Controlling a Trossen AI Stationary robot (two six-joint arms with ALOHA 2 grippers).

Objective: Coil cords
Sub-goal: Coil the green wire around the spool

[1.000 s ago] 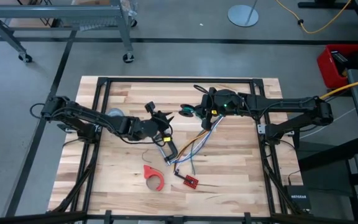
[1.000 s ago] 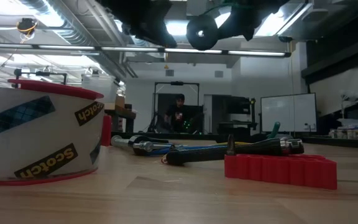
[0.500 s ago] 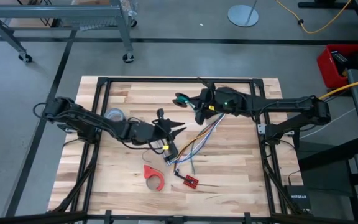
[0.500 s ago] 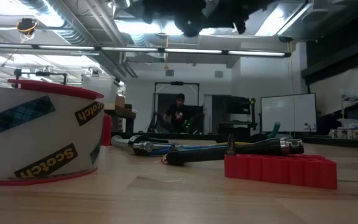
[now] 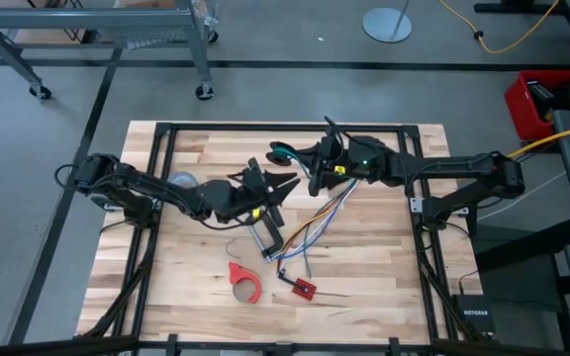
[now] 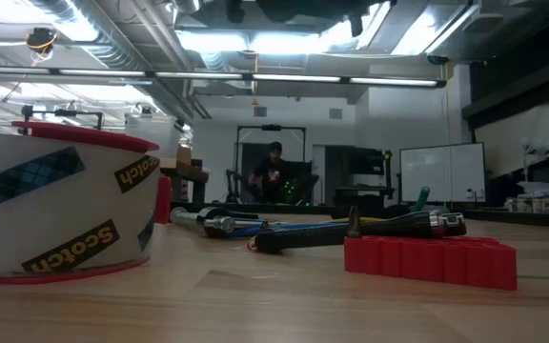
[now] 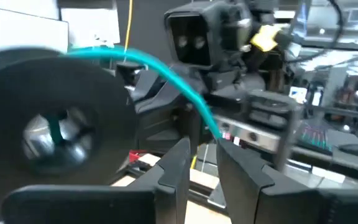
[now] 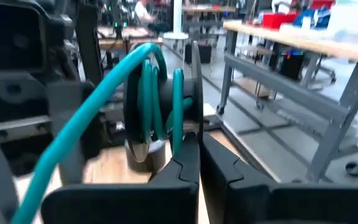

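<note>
2 claws meet mid-air: right claw (image 5: 303, 161) clamped on the cord coil (image 5: 283, 153), left claw (image 5: 283, 183) part open near its green tail (image 7: 166, 73).

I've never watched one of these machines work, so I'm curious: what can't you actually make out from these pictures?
- Low view: both grippers and the cord sit above the frame; only dark shapes at the top edge.
- Left wrist view: the coil is blurred; whether the left gripper touches the green tail is unclear.
- High view: the coil at the right gripper is too small to count turns.
- Low view: the person is too distant.
</note>
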